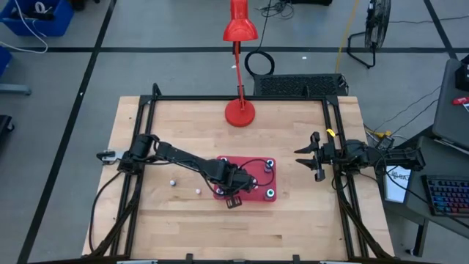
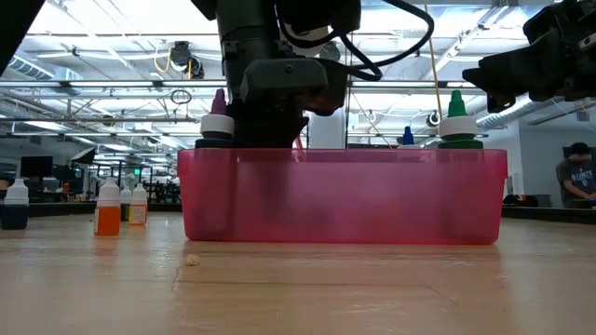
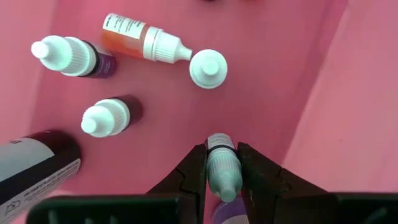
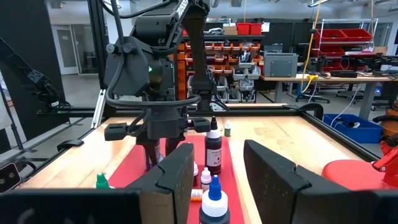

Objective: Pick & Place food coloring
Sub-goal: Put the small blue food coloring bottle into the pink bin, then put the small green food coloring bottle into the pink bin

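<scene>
The left tool (image 3: 224, 171) is reaching down inside the red translucent tray (image 2: 343, 195), close to its smooth side wall, pinching a small white-capped bottle (image 3: 223, 168) between its dark fingers. Other food coloring bottles (image 3: 102, 118) are sitting loose nearby. The right tool (image 1: 308, 155) is waiting partly open near the counter (image 1: 183, 220) edge

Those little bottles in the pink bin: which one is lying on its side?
The orange-filled bottle lies flat in the pink bin. The others nearby stand upright, and the left gripper grips another bottle.
</scene>
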Available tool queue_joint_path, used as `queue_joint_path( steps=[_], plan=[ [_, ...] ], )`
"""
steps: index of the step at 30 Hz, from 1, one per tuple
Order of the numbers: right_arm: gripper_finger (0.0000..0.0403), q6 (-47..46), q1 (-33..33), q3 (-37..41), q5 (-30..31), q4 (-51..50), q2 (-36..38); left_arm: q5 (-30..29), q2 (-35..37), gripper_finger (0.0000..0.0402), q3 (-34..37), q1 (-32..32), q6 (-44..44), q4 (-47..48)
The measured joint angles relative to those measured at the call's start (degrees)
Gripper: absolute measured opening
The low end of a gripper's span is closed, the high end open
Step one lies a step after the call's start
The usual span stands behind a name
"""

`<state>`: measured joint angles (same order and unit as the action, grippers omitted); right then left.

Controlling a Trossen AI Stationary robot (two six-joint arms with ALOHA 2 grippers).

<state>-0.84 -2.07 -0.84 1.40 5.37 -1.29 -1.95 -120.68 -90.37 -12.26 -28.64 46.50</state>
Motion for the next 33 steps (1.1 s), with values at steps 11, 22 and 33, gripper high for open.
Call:
queue_joint_path(
  steps=[11, 22, 33],
  plan=[
    [0.013, 0.0, -0.02, -0.01, 0.01, 0.0, -0.01, 0.65, 0.02, 0.0075, 1.18, 0.01, -0.44, -0.57],
    [0.013, 0.0, -0.02, -0.02, 0.01, 0.02, -0.01, 1.74, 0.0, 0.0132, 1.2, 0.03, -1.61, -0.54],
    [0.013, 0.0, 0.0, -0.02, 0.01, 0.04, -0.01, 1.41, 2.65, 0.0197, -1.64, -0.14, -0.4, 0.14]
  ],
)
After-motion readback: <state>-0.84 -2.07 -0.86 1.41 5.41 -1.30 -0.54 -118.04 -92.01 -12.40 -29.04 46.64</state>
